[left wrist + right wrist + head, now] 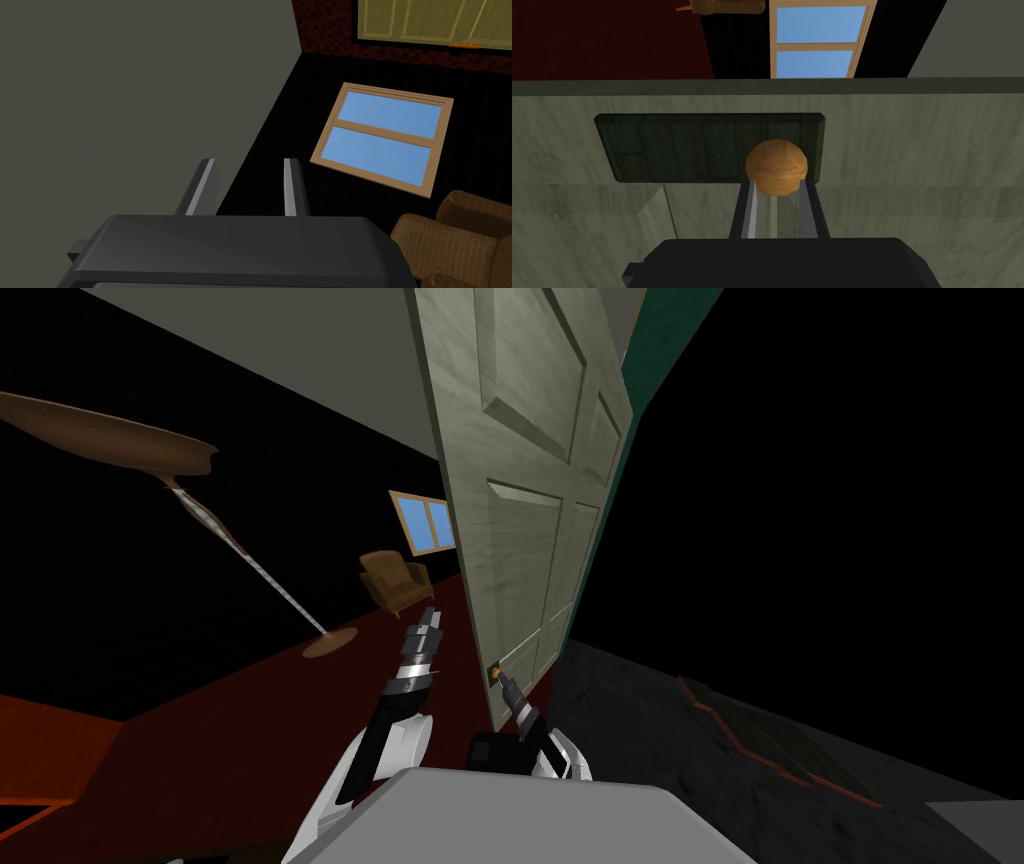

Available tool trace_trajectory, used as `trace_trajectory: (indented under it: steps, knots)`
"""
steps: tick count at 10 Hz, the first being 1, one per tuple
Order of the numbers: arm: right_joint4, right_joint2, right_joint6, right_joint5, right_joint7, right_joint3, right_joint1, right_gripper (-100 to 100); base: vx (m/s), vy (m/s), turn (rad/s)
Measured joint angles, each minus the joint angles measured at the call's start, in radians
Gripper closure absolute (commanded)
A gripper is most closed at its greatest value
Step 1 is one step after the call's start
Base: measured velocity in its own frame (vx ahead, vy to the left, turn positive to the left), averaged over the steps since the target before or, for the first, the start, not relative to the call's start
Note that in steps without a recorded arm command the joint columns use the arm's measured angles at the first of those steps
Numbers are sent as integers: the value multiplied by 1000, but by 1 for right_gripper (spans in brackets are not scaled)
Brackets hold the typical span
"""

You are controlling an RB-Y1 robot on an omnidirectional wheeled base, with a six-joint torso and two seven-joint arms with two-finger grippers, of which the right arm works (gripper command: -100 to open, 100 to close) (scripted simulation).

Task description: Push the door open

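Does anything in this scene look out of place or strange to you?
Yes: the window is set in a wall that is all black, near the brown armchair. The door itself looks sound, and the right claw is shut on its brown knob.

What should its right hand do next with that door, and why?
Probably a small push forward on the round brown knob. The right hand grips its sides, and the door stands only partly open, so a gentle push should swing it wider.
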Motion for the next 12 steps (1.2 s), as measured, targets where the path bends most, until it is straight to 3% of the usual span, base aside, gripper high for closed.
trace_trajectory:
  steps: [3,4,6,9,12]
  knots:
    - [2,-1,2,0,0,0,1,100,-7,-6,0]
    - [2,-1,2,0,0,0,1,-100,-106,-82,-68]
    - [-1,-13,3,-3,-3,-1,2,-100,-172,-87,-50]
    - [-19,-11,12,-6,-4,-1,11,-100,-155,-92,-31]
    - [-15,-17,12,-7,-1,-5,10,-100,119,113,25]
